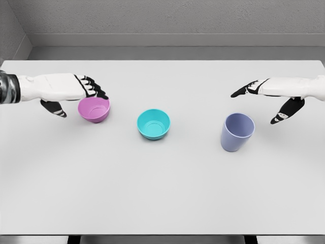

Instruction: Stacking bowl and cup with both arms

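A pink bowl sits on the white table at the left. My left hand reaches in beside it. Its black fingertips lie over the bowl's far rim, and the thumb is spread out a little left of the bowl, apart from it. A teal bowl stands in the middle. At the right a lavender cup stands upright. My right hand hovers up and right of the cup, not touching it, with fingers extended and thumb pointing down.
A grey wall runs behind the table's far edge. Nothing else stands on the table besides the two bowls and the cup.
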{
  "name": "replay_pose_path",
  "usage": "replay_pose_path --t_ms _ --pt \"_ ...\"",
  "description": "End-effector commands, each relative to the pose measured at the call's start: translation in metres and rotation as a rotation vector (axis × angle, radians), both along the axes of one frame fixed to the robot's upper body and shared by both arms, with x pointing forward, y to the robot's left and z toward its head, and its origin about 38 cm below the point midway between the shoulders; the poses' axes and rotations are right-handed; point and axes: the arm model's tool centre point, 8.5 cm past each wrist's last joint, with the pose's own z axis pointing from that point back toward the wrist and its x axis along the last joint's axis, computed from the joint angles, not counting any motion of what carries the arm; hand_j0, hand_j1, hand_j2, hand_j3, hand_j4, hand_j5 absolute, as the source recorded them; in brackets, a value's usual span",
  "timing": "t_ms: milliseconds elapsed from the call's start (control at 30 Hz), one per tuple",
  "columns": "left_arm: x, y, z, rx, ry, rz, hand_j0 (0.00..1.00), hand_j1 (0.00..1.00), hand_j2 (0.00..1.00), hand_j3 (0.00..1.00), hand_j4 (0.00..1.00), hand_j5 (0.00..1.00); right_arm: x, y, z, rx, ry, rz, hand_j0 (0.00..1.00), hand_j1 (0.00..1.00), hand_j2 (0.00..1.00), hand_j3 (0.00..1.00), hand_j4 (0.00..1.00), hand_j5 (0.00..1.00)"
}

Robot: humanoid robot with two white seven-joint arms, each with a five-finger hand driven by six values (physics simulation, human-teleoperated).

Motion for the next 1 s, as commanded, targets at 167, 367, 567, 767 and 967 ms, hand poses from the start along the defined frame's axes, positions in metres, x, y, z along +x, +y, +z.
replay_pose_path --t_ms 167,367,567,767,967 --pt "0.011 -0.007 -0.012 -0.088 0.055 0.026 1.0 1.0 1.0 1.0 1.0 1.0 -0.001 0.006 0.002 0.011 -0.004 0.009 1.0 1.0 1.0 1.0 1.0 1.0" --pt "0.031 0.011 -0.035 -0.092 0.105 0.127 1.0 1.0 1.0 1.0 1.0 1.0 -0.004 0.004 -0.001 -0.005 0.005 0.018 1.0 1.0 1.0 1.0 1.0 1.0" --pt "0.037 0.002 -0.047 -0.079 0.115 0.132 1.0 1.0 1.0 1.0 1.0 1.0 -0.004 0.007 -0.005 0.003 0.009 0.022 1.0 1.0 1.0 1.0 1.0 1.0" --pt "0.04 0.003 -0.042 -0.07 0.102 0.132 1.0 1.0 1.0 1.0 1.0 1.0 -0.005 0.019 -0.017 0.006 0.034 0.048 1.0 1.0 1.0 1.0 1.0 1.0" --pt "0.047 0.004 -0.047 -0.061 0.107 0.157 1.0 1.0 1.0 1.0 1.0 1.0 -0.009 0.034 -0.023 0.006 0.047 0.094 1.0 1.0 1.0 1.0 1.0 1.0"
